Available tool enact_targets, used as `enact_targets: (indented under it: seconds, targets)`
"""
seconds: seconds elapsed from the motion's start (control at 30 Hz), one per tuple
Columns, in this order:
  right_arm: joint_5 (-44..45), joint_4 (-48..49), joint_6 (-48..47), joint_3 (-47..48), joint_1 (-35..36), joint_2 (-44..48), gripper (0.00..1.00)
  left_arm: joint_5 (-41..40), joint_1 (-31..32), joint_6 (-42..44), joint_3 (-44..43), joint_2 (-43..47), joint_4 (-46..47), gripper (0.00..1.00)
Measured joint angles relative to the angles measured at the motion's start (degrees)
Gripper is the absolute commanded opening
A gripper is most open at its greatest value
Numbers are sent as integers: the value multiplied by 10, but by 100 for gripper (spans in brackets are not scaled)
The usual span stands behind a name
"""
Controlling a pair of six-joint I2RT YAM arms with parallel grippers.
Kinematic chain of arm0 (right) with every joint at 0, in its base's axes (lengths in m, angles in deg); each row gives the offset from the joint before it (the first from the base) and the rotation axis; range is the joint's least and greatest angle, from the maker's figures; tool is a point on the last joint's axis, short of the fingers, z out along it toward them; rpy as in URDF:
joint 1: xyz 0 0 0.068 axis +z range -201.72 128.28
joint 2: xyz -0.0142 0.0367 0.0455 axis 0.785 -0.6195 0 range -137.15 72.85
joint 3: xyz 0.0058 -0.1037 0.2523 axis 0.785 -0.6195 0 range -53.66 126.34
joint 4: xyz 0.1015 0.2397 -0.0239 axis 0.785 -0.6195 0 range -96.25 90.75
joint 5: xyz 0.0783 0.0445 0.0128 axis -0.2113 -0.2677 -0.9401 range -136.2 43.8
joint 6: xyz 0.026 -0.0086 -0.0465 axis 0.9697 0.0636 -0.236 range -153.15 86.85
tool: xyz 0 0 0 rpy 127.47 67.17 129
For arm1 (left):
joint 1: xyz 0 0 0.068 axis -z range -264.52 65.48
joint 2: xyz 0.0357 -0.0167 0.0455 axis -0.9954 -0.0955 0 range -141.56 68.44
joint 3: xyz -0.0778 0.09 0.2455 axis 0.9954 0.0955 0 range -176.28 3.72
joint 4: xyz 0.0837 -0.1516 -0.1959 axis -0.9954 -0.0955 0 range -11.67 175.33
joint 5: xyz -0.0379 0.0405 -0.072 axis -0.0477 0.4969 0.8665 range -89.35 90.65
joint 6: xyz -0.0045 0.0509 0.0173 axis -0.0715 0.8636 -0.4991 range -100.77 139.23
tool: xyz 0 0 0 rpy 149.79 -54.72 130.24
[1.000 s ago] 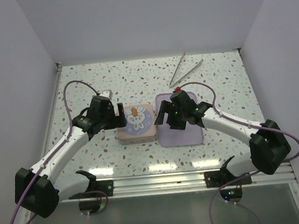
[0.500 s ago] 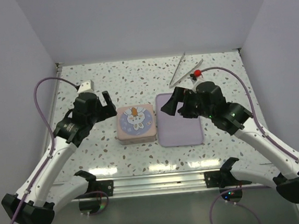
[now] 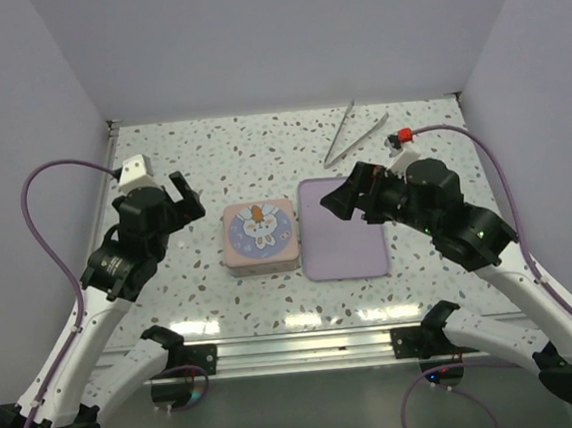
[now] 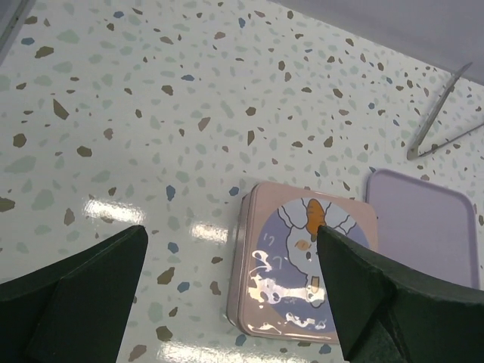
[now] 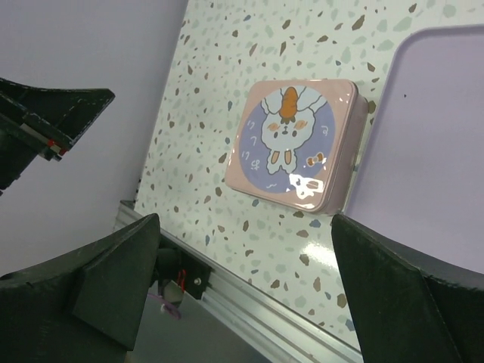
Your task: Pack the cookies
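No cookies show in any view. A closed pink square tin (image 3: 260,236) with a rabbit and carrot on its lid sits mid-table, also seen in the wrist views (image 4: 306,272) (image 5: 295,144). My left gripper (image 3: 188,197) hangs open above the table to the tin's left, with nothing between its fingers (image 4: 231,229). Over the right part of the lilac tray (image 3: 343,239), my right gripper (image 3: 342,194) is open and empty too (image 5: 246,219).
The lilac tray (image 4: 423,219) (image 5: 431,151) lies bare just right of the tin. Metal tongs (image 3: 352,133) (image 4: 442,113) rest at the back right. White walls close in three sides. A metal rail (image 3: 308,347) runs along the near edge.
Both arms have risen and drawn away from the tin, the left one to the left and the right one to the right. Both pairs of jaws opened a little wider.
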Motion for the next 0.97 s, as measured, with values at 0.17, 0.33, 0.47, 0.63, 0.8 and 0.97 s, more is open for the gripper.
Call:
enact_targets:
  seconds: [0.17,0.33,0.47,0.63,0.8,0.97]
  targets:
    - [12,-20,-22,38,0,-2,99,-25,0,3,-2,-6,14,100]
    - [17,-30,-41,70,2,-3,99,-40,0,8,-26,-41,28,100]
    - [23,-29,-53,71,2,-1,99,-51,0,20,-45,-53,38,100]
    - [25,-30,-73,94,2,-24,99,-65,0,33,-74,-66,47,100]
    - [26,-29,-85,101,2,-30,99,-71,0,34,-79,-73,57,100]
    - [27,-30,-93,103,2,-29,99,-74,0,34,-79,-73,61,100]
